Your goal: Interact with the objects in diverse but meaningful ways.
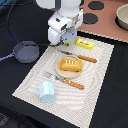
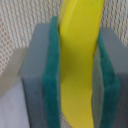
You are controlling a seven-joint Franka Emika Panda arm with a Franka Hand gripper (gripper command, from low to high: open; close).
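Note:
In the wrist view a yellow banana (image 2: 80, 55) stands pinched between my two green pads (image 2: 51, 80), so my gripper (image 2: 77, 85) is shut on it. In the exterior view my gripper (image 1: 64, 41) hangs over the far edge of the woven mat (image 1: 30, 80), just behind the plate (image 1: 58, 69) holding the orange-brown bread loaf (image 1: 70, 65). The flat yellow packet (image 1: 85, 44) lies to the exterior view's right of the gripper. A light blue cup (image 1: 47, 91) stands on the mat's near part. The dark grey pot (image 1: 25, 51) sits off the mat on the exterior view's left.
A toy knife (image 1: 83, 58) lies behind the plate and a toy fork (image 1: 66, 80) in front of it. A pink toy stove (image 1: 102, 22) with black burners and a grey bowl (image 1: 122, 16) stand at the back right. A cable runs by the pot.

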